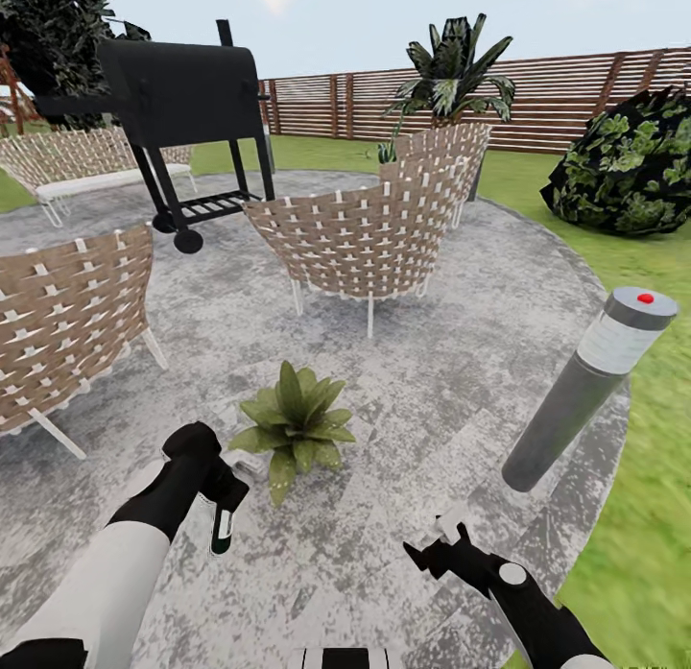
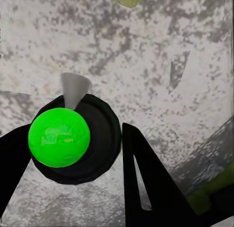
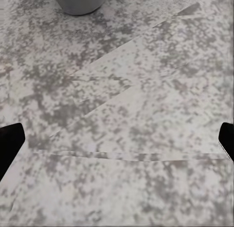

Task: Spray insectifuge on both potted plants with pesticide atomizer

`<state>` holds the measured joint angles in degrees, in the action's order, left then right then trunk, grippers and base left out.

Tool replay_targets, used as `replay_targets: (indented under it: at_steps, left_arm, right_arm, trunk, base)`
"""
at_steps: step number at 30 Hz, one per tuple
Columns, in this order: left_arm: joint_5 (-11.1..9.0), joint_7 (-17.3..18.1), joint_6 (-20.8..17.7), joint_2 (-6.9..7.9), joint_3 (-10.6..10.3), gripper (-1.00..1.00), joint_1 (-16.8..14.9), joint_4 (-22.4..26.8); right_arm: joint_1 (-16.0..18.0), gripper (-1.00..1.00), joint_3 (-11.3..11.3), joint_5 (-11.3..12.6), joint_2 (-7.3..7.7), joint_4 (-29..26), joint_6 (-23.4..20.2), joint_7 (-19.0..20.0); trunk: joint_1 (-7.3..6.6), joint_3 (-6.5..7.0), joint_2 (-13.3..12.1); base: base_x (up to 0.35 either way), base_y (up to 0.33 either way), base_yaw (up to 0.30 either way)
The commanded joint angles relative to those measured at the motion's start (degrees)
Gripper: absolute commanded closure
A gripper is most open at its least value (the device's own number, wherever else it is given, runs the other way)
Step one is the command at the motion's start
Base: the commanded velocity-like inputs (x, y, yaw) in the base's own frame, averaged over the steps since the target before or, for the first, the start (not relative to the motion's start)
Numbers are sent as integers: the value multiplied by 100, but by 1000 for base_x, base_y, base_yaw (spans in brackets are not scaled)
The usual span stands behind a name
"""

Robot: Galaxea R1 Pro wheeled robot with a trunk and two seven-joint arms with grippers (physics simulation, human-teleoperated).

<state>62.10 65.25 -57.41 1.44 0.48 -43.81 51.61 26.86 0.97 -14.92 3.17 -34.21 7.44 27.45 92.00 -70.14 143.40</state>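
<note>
Head view shows plant (image 1: pixel 294 422) beside atomizer (image 1: pixel 223 525).

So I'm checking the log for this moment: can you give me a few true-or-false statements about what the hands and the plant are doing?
1. The left hand holds the atomizer. True.
2. The right hand grips a chair. False: it is open, over bare patio.
3. A plant sits on the patio just ahead of the left hand. True.
4. The grill lies tipped on the lawn. False: it stands upright on the patio.
</note>
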Motion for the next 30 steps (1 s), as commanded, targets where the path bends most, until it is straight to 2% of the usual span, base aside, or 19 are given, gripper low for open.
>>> replay_targets:
  at_steps: [1, 5, 9, 19, 25, 28, 30]
  left_arm:
    - [48, 56, -33, -1, 5, 100, 1, 7]
    - [48, 57, -33, -10, 5, 100, 8, 7]
    - [48, 58, -25, -7, 3, 100, 10, 7]
    - [61, 75, -15, -17, -13, 100, 34, 7]
    - [53, 124, -16, 15, -11, 100, 12, 7]
    - [82, 373, -10, 150, -20, 100, 8, 7]
    - [110, 914, 21, 376, -38, 100, -14, 7]
  right_arm:
    - [4, -100, 8, -55, 1, 2, 36, -6]
    - [4, -100, 8, -55, -1, 2, 38, -11]
    - [4, -100, 8, -60, 4, 4, 38, -11]
    - [4, -100, 1, -58, 17, -15, 38, -11]
    - [4, -100, 1, -63, 17, -8, 38, -11]
    - [4, -100, 4, -64, 17, -7, 38, -11]
    - [4, -100, 7, -64, 17, -2, 39, -11]
  trunk:
    - [1, -5, 2]
    - [1, -5, 2]
    - [1, -5, 2]
    - [1, -4, 2]
    - [1, 13, 2]
    - [1, 15, 2]
    - [1, 15, 2]
  base:
    - [195, 169, -296]
    - [247, 184, -279]
    - [270, 104, -70]
    - [103, -24, -6]
    - [67, -14, -145]
    - [5, -1, -31]
    - [1, 0, -5]
